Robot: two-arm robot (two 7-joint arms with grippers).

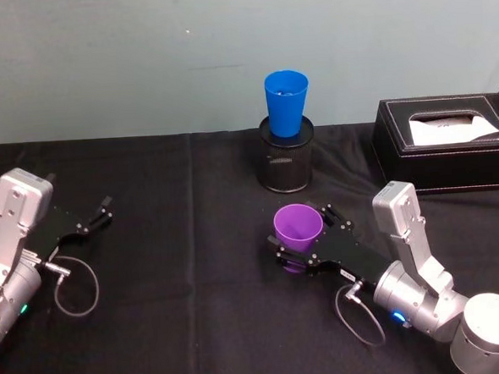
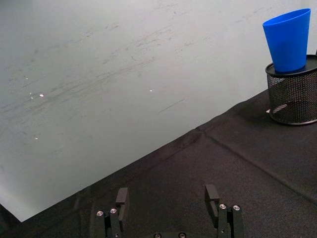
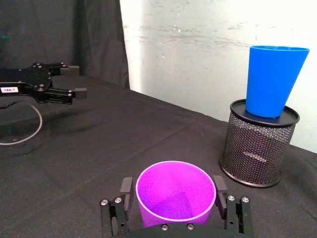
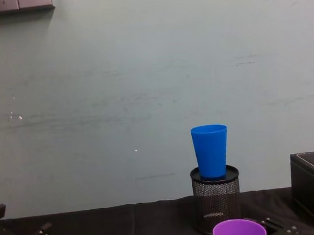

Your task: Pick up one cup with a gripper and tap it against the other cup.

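The purple cup [image 1: 298, 225] stands upright, mouth up, between the fingers of my right gripper [image 1: 303, 232] on the black cloth right of centre. In the right wrist view both pads [image 3: 126, 187] are at the sides of the purple cup [image 3: 176, 193], and the right gripper [image 3: 173, 186] is open around it. The blue cup [image 1: 287, 102] stands upright on top of a black mesh pen holder [image 1: 287, 159] behind it, apart from the purple cup. My left gripper [image 1: 105, 209] rests open and empty at the far left.
A black tissue box [image 1: 446, 141] sits at the back right, beside the pen holder. A pale wall runs behind the table's far edge. Black cloth lies bare between the two arms.
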